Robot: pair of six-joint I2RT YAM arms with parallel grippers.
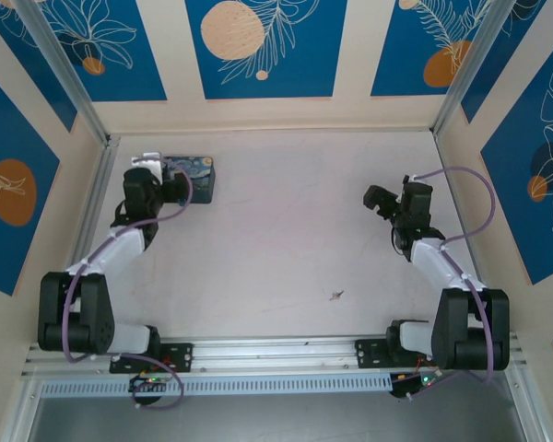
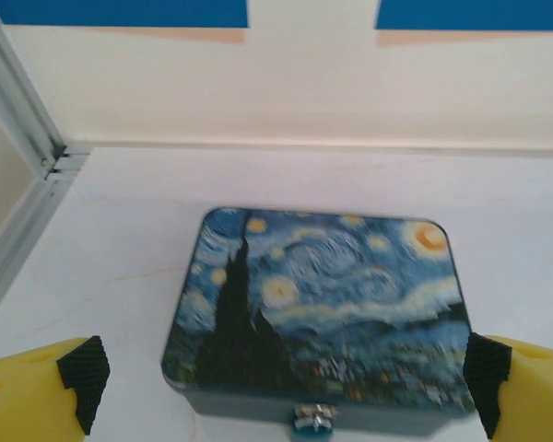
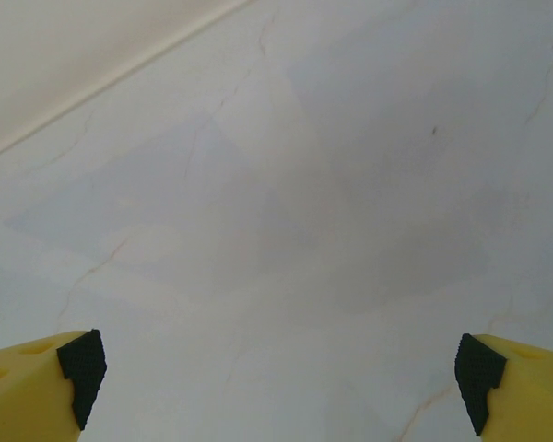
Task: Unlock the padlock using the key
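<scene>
Left gripper (image 2: 283, 382): was spread wide, lined up on box (image 2: 323, 295), probably to steady it.
Padlock (image 2: 315, 419): was hung at box front latch.
Right gripper (image 3: 281, 373): was spread, nothing held.
Key (image 1: 336, 295): was seen on table (image 1: 258, 239) — well apart from box.

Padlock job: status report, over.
Left pincer open, facing swirly-print dark blue box. Right pincer open above white table. Tiny dark padlock with silvery shackle at box front; thin dark metal key loose mid-table, unobstructed.

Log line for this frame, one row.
left pincer: open, facing box | right pincer: open, above table | key: on table, ungrasped | padlock: at box front
</scene>
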